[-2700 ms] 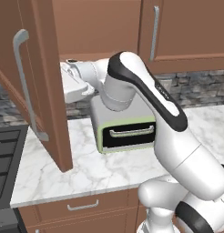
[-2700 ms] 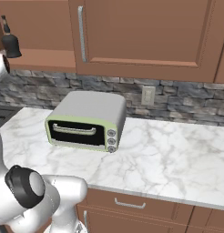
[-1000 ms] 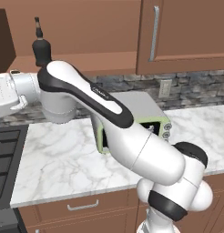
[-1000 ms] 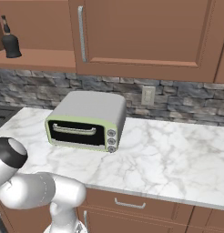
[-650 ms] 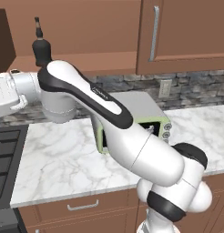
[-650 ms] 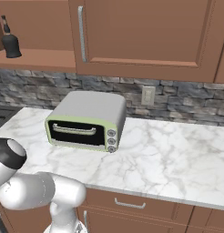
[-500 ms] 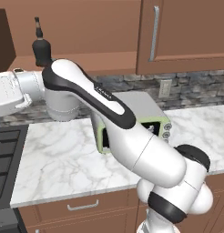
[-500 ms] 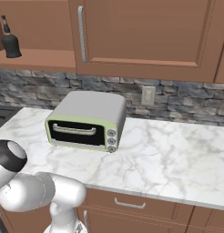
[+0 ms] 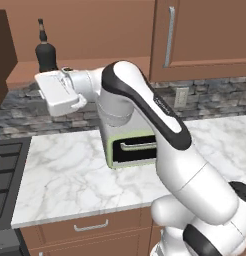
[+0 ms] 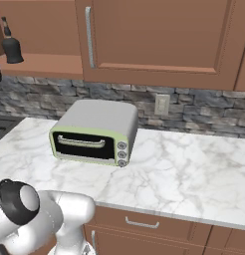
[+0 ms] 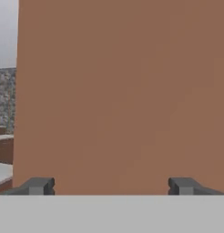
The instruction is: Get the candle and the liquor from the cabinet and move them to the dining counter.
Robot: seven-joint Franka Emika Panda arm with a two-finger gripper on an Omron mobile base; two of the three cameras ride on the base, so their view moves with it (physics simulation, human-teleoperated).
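Veined marble worktop (image 10: 194,164) with toaster oven (image 10: 93,132), liquor (image 9: 45,51) on the cabinet (image 10: 50,64) shelf, gripper (image 11: 111,185) spread wide, empty

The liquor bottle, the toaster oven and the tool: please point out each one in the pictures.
liquor bottle (image 9: 45,54): left base view, on its black bell-shaped body.
toaster oven (image 10: 96,117): right base view, on its grey top.
tool (image 11: 111,185): hand view, midway between its two dark tips, which stand wide apart.

Glossy white arm (image 9: 160,130) with black joint bands.
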